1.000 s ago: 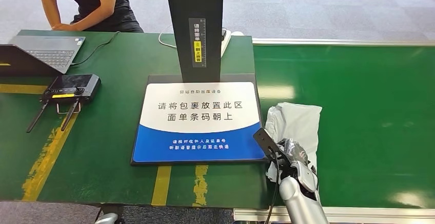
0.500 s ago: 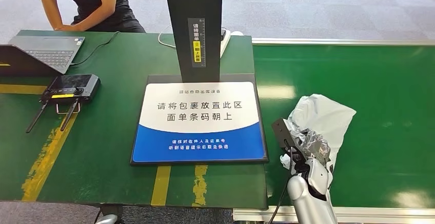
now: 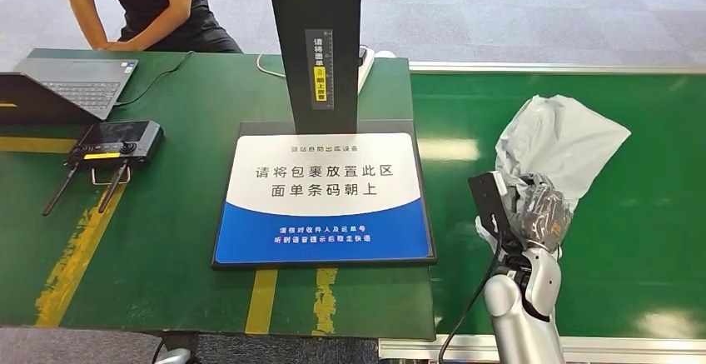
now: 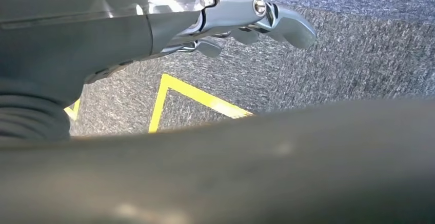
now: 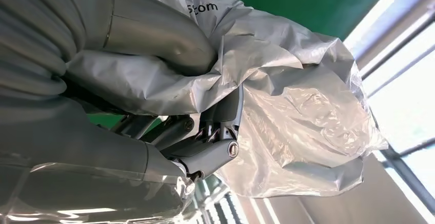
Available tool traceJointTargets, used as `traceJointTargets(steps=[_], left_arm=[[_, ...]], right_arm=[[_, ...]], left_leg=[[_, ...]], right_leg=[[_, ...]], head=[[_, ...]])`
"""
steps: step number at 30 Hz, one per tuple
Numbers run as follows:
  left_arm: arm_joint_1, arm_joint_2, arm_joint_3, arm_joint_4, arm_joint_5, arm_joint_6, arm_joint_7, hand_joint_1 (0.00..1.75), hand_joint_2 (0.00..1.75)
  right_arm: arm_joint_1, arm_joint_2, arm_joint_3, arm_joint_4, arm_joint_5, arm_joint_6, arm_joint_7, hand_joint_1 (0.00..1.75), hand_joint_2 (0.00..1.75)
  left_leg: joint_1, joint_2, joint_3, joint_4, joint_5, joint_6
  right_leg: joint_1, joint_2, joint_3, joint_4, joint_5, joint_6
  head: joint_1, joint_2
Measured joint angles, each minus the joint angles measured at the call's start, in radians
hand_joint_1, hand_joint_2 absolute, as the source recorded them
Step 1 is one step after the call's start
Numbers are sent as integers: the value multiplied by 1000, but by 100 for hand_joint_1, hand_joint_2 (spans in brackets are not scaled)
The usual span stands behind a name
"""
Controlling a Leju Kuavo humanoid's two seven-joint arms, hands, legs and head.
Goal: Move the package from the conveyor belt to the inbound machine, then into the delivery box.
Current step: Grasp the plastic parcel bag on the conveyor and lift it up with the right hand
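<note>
Package (image 3: 556, 143) gripped by right robot hand (image 3: 537, 210) above conveyor belt (image 3: 649, 214); fingers closed.

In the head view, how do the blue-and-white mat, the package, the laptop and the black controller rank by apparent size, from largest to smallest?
1. Mat
2. Package, though lifted nearer the camera by the right hand
3. Laptop, partly cut off, so unsure against the package
4. Controller

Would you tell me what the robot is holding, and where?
The right hand grips the package by its bunched lower end; the left hand holds nothing.
</note>
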Motion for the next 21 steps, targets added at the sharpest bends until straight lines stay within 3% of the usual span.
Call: traceJointTargets(steps=[12,21], left_arm=[[2,0,-6,0,4,-9,-11,0,0],[1,0,-30,0,-16,-27,3,0,0]], right_arm=[[-62,-29,48,-64,55,-23,-68,175,175],[-159,-78,172,-31,109,119,-165,175,175]], left_leg=[[0,0,0,0,0,0],[0,0,-1,0,0,0]], right_leg=[[0,0,0,0,0,0],[0,0,0,1,0,0]], head=[[0,0],[0,0]])
